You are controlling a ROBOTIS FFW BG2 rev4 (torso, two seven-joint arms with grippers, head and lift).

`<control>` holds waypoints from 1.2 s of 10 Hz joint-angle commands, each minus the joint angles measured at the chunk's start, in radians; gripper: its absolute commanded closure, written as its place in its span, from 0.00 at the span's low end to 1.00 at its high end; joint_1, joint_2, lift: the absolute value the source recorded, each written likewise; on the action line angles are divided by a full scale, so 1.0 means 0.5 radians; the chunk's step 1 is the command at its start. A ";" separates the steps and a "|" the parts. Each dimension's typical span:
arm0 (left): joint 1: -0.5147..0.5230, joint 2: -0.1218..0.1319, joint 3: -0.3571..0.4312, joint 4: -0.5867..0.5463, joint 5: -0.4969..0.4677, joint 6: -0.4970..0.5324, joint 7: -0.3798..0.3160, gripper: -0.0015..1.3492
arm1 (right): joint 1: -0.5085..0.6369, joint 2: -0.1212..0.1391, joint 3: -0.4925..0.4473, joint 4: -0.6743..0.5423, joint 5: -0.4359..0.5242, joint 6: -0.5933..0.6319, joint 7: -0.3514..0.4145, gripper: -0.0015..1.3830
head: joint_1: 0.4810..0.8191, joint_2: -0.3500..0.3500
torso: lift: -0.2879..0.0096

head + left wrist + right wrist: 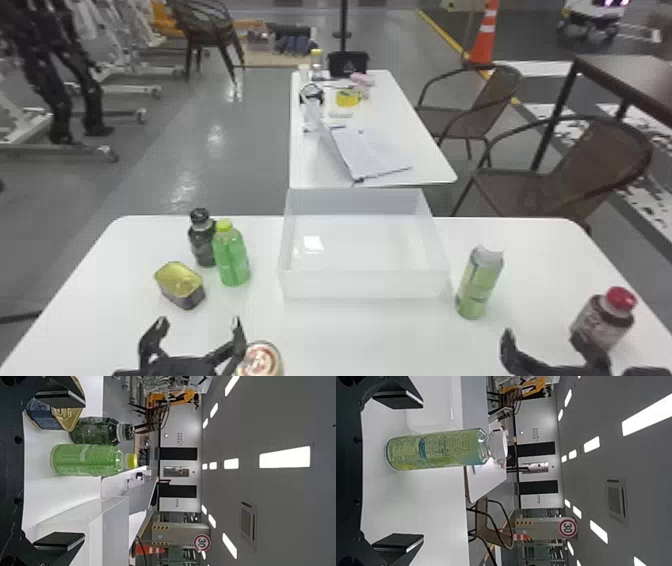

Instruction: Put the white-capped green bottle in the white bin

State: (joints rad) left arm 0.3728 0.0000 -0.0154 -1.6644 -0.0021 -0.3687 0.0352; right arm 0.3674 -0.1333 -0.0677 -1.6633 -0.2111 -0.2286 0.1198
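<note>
Left gripper: spread wide, empty. White bin: mid-table. White-capped green bottle: upright, just right of bin. Right gripper: spread wide, empty; should centre, close squarely, lift high before crossing.

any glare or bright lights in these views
head view: a small bright patch inside the white bin, pale shiny streaks on the grey floor; left wrist view: glaring white ceiling lights; right wrist view: ceiling lights again, just as stark
</note>
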 commanded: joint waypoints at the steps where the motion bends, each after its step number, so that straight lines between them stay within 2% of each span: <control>1: 0.000 -0.005 0.003 0.000 0.004 0.004 0.000 0.09 | -0.118 -0.105 0.000 0.142 0.008 0.000 0.034 0.08 | 0.20 0.50 | 0.63; 4: 0.015 -0.005 0.018 0.000 0.010 -0.002 0.000 0.09 | -0.357 -0.203 0.000 0.470 -0.078 0.012 0.248 0.08 | 0.20 0.50 | 0.63; 7: 0.028 -0.005 0.034 0.000 0.013 -0.011 -0.003 0.09 | -0.618 -0.243 -0.003 0.771 -0.087 0.061 0.570 0.08 | 0.20 0.50 | 0.63; 9: 0.025 -0.005 0.034 0.003 0.010 -0.008 -0.003 0.09 | -0.787 -0.237 0.000 0.961 -0.069 0.061 0.791 0.08 | 0.20 0.50 | 0.63; 12: 0.025 -0.005 0.034 0.009 0.013 -0.005 -0.003 0.09 | -0.980 -0.197 0.010 1.133 0.109 0.132 0.988 0.08 | 0.20 0.50 | 0.63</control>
State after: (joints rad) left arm 0.3850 0.0000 0.0014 -1.6606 0.0041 -0.3719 0.0337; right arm -0.1017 -0.2367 -0.0636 -1.1163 -0.1814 -0.1711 0.6072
